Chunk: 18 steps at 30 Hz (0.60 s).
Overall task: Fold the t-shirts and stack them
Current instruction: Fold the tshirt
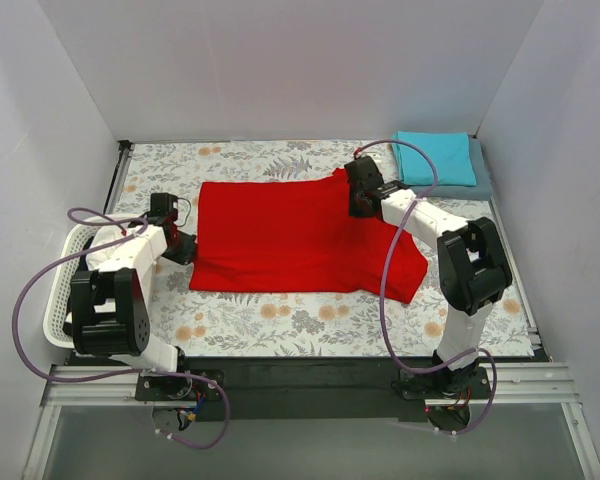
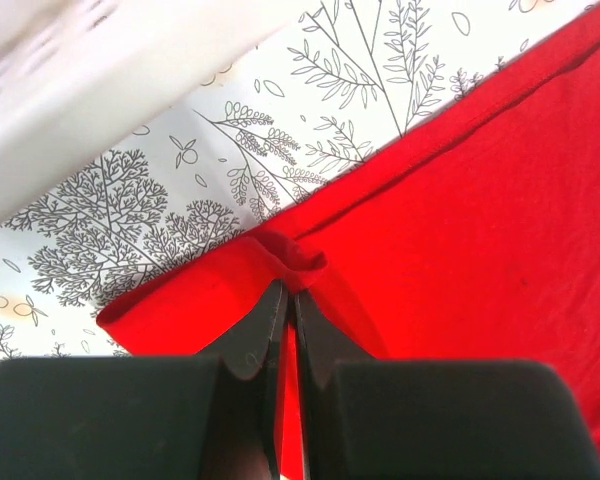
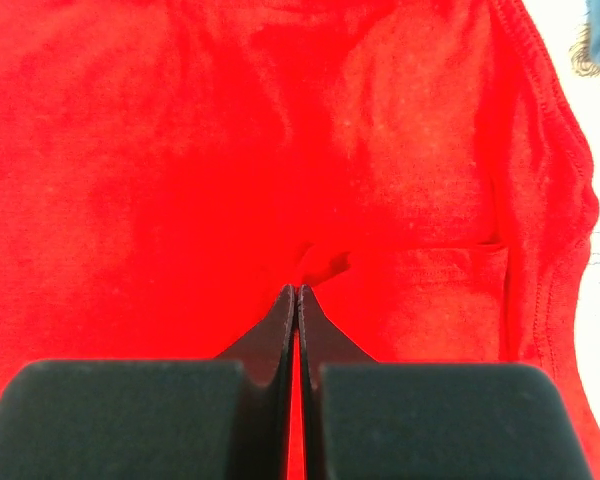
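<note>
At the left edge of the top view, a white plastic lattice basket (image 1: 64,292) sits against the side wall, just beside the left arm. The left gripper (image 1: 180,246) is at the left edge of the bright red cloth t-shirt (image 1: 280,240). In the left wrist view its fingers (image 2: 270,320) are pressed together on a small raised fold of that edge, with the flower-printed table (image 2: 180,190) bare beyond the hem.

The shirt lies spread flat across the middle of the frame. Its lower edge is straight, and a sleeve juts out towards the lower right. Bare strips of table (image 1: 280,320) run above and below it.

The right gripper (image 1: 365,200) is raised above the table at the shirt's upper right part. In the right wrist view it is clenched (image 3: 297,292) on a little pucker of red cloth (image 3: 180,150), with the stitched edge curving down the right side.

In the upper right corner, well apart from the shirt, a folded teal cloth t-shirt (image 1: 435,157) lies on a folded grey-blue cloth t-shirt (image 1: 483,184), close to the back and right walls.
</note>
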Available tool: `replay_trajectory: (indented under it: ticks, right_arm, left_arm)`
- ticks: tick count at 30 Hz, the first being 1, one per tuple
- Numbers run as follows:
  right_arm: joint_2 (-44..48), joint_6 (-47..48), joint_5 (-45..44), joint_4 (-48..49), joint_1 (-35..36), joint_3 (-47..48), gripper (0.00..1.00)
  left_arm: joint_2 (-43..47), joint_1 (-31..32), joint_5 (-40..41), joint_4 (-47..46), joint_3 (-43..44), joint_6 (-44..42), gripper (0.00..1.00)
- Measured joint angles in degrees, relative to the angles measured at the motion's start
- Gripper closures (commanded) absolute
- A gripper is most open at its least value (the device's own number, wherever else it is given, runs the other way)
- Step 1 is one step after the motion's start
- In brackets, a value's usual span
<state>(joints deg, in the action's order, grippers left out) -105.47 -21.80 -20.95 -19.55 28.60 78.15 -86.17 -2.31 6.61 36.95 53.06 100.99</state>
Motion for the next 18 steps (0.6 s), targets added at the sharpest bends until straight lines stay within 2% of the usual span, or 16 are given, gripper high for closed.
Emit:
replay_trajectory:
  ticks: [7, 9, 10, 11, 13, 14, 16, 17, 18]
  right_arm:
    - [-2.8, 1.0, 0.2, 0.0, -0.1, 1.1, 0.99]
    - [-3.7, 1.1, 0.3, 0.1, -0.2, 1.6, 0.98]
    - [-4.1, 1.2, 0.5, 0.1, -0.3, 1.7, 0.96]
    - [-4.5, 1.3, 0.6, 0.2, -0.3, 1.8, 0.95]
    - [-5.0, 1.6, 0.8, 0.2, -0.5, 2.0, 0.90]
    - [-5.2, 1.8, 0.8, 0.2, -0.6, 2.1, 0.86]
    - [-5.4, 2.0, 1.3, 0.2, -0.8, 2.4, 0.72]
    - [-5.5, 2.3, 1.5, 0.1, -0.9, 2.6, 0.66]
    - [-5.5, 2.6, 1.7, 0.2, -0.9, 2.8, 0.55]
  left_arm:
    - [-3.6, -0.1, -0.9, -2.0, 0.0, -0.7, 1.00]
    - [-3.9, -0.2, -1.2, -2.6, 0.0, -0.9, 0.96]
    - [-4.0, -0.2, -1.3, -2.9, 0.0, -1.1, 0.93]
    - [-4.0, -0.2, -1.4, -3.1, 0.0, -1.3, 0.79]
    - [-4.0, -0.3, -1.4, -3.1, 0.3, -1.9, 0.65]
    - [-4.0, -0.3, -1.4, -3.1, 0.6, -2.1, 0.48]
    - [-4.0, -0.6, -1.4, -3.1, 1.3, -2.3, 0.38]
    - [-3.8, -0.6, -1.2, -3.1, 1.5, -2.1, 0.35]
    - [-3.4, -0.7, -1.2, -3.1, 1.5, -2.1, 0.34]
